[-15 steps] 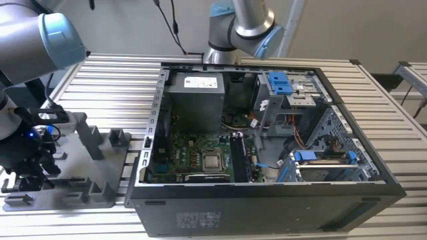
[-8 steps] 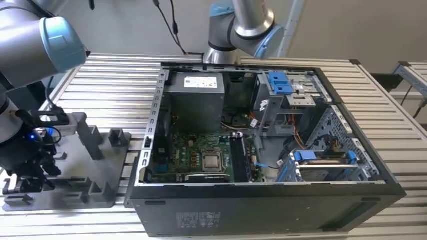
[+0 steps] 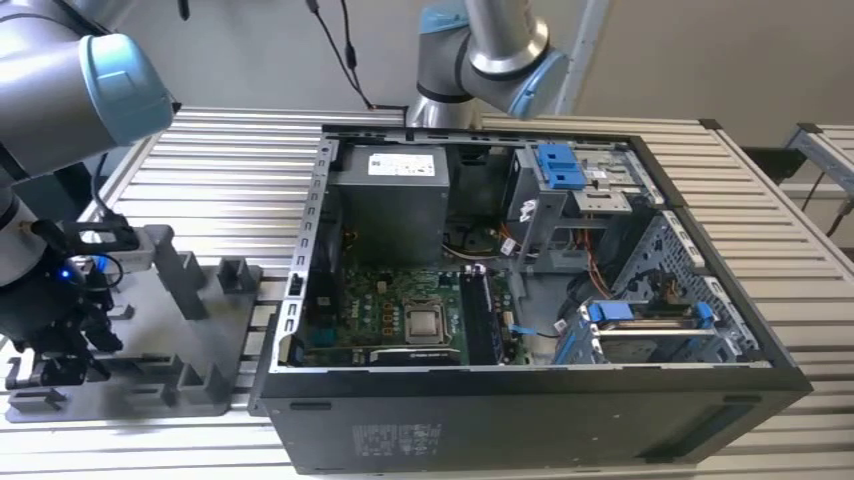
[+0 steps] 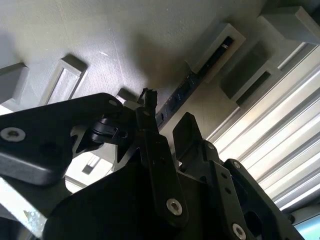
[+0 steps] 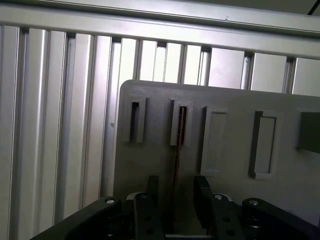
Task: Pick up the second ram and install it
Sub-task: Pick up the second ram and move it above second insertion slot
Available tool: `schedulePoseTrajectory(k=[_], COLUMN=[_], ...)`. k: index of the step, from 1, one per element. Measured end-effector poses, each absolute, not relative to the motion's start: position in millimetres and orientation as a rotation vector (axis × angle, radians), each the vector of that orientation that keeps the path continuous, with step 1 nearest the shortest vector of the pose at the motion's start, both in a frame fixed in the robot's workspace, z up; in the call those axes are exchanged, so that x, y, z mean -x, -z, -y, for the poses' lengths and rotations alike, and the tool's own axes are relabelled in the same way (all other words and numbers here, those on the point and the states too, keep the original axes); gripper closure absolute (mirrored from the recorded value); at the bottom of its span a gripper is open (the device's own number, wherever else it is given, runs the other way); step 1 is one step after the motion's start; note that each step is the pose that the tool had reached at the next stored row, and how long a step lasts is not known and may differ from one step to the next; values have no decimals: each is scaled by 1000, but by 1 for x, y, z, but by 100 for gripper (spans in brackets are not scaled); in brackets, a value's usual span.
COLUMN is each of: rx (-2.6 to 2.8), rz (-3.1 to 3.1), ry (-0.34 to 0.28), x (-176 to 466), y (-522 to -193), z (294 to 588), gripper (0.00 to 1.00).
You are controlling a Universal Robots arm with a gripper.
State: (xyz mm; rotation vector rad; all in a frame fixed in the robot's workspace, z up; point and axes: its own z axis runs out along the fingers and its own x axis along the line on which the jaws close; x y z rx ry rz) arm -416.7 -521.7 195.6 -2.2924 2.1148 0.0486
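The second ram (image 5: pixel 177 150) is a thin dark board standing on edge in a slot of the grey holder tray (image 5: pixel 230 105). In the second wrist view the ram (image 4: pixel 192 82) runs as a dark strip from a slotted post toward the fingers. My gripper (image 5: pixel 176 202) is low over the tray and open, with one black finger (image 5: pixel 152 200) on each side of the ram's near end and a visible gap to the board. In the exterior view the gripper (image 3: pixel 60 360) hangs over the tray (image 3: pixel 160 345) at the exterior view's left.
An open black computer case (image 3: pixel 534 410) lies at the tray's right in the exterior view, with a green motherboard (image 3: pixel 387 310), a grey power supply (image 3: pixel 390 200) and blue drive-bay clips (image 3: pixel 561 165). Upright posts (image 3: pixel 180 270) rise from the tray. A second arm (image 3: pixel 481 50) stands behind the case.
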Motion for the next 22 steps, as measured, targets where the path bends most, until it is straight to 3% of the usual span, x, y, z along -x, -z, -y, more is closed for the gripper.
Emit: schedulePoseTrajectory(k=[3, 4, 6, 7, 12, 14, 22], rx=[2293, 2293, 2293, 2293, 2293, 2293, 2293], rz=[-2115, -2115, -2115, -2114, -2114, -2114, -2114], ry=[-49, -49, -49, -49, -49, -49, -49], x=[417, 417, 417, 417, 417, 417, 417], y=[-196, -196, -196, -196, -196, -196, -196], z=[522, 522, 522, 522, 522, 522, 522], gripper=[60, 73, 73, 79, 79, 86, 86])
